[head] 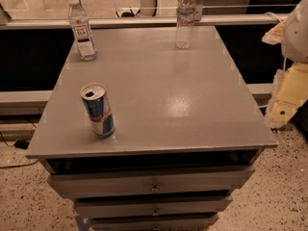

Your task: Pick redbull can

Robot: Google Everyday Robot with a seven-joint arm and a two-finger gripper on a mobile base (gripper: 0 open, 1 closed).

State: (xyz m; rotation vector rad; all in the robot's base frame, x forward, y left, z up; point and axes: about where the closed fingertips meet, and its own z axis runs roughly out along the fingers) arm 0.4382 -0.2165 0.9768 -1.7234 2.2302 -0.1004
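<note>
Three things stand on the tabletop (159, 95): the can (97, 110), upright near the front left corner, and two bottles (82, 30) at the back. By my reading the reach is the step in hand, not yet under way. The pincer (288, 97) hangs off the tabletop's right edge, well apart from the can; whether it is open I cannot tell. Next it must cross leftward and straddle the can.

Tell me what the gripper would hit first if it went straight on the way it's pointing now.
The gripper, at the right edge beside the table, seems to point downward, so it would probably meet the floor first, not the redbull can; depth is unclear.
</note>
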